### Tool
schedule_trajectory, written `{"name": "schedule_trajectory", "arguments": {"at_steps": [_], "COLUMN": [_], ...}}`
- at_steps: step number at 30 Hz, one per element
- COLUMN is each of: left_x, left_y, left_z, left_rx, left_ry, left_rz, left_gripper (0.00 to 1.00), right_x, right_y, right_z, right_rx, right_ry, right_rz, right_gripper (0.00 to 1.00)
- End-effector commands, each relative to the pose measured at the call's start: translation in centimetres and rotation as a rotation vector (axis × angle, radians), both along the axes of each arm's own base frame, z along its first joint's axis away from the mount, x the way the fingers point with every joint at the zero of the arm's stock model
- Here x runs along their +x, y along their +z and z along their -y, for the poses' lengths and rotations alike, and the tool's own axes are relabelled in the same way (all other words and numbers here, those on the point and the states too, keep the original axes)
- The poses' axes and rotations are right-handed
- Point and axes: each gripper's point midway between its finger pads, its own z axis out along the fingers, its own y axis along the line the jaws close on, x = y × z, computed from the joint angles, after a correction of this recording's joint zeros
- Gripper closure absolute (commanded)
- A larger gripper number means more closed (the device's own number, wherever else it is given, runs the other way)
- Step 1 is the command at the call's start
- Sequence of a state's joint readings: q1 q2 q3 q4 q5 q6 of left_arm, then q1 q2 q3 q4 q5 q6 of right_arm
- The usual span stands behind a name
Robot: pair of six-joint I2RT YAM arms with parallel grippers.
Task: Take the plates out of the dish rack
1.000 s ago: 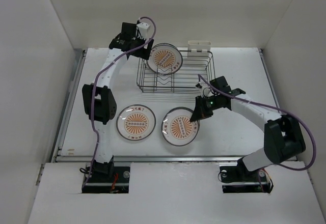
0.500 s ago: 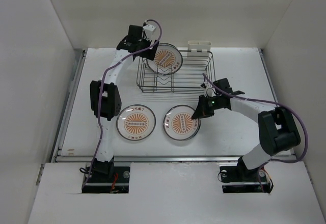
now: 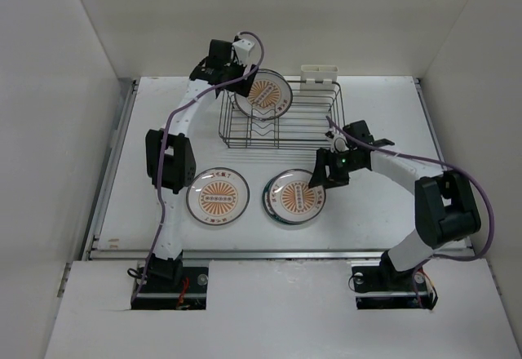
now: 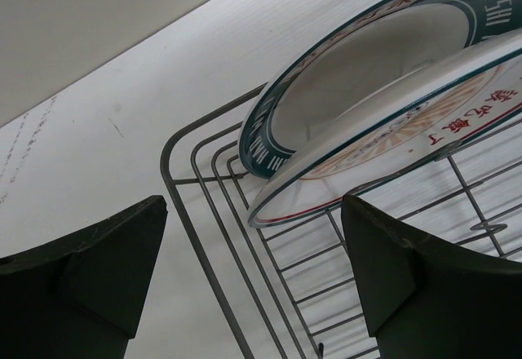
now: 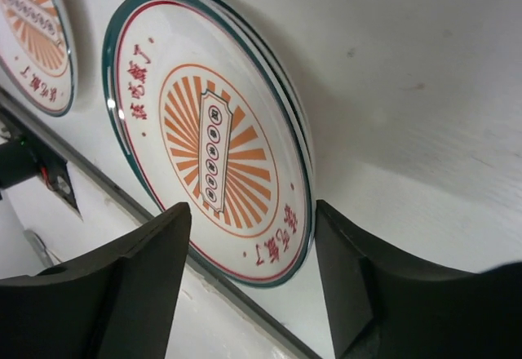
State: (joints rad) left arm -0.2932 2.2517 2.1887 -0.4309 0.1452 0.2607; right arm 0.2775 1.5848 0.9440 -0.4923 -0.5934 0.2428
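Note:
The dish rack (image 3: 281, 142), a dark wire basket, stands at the back middle of the table. Two plates stand at its left end: a sunburst plate (image 4: 424, 126) in front and a teal-rimmed lettered plate (image 4: 342, 73) behind it. My left gripper (image 3: 239, 86) hovers open just outside that left end (image 4: 253, 281), touching nothing. Three more plates lie on the table, one at the left (image 3: 217, 197) and a stack of two at the right (image 3: 295, 198). My right gripper (image 3: 318, 181) is open over the right plate's far rim, its fingers (image 5: 383, 294) apart either side of that rim.
A white cup holder (image 3: 320, 73) is clipped to the rack's back edge. White walls close in the table at the left, right and back. The left flat plate (image 5: 33, 33) shows at the right wrist view's upper left corner.
My right gripper has opened and let go of the right plate, which has settled on top of another plate. The left gripper has edged closer to the rack's left end.

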Motion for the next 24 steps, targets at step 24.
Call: {"name": "schedule_trajectory", "arguments": {"at_steps": [24], "left_x": [1.1], "left_y": [1.3], "left_z": [0.7], "left_rx": [0.075], "left_ry": [-0.041], "left_rz": [0.081], "left_gripper": [0.12], "right_x": [1.8], "right_y": [-3.0], "right_z": [-0.7], "right_rx": [-0.145], "right_ry": [-0.030], "right_rz": [-0.070], "right_gripper": [0.65]}}
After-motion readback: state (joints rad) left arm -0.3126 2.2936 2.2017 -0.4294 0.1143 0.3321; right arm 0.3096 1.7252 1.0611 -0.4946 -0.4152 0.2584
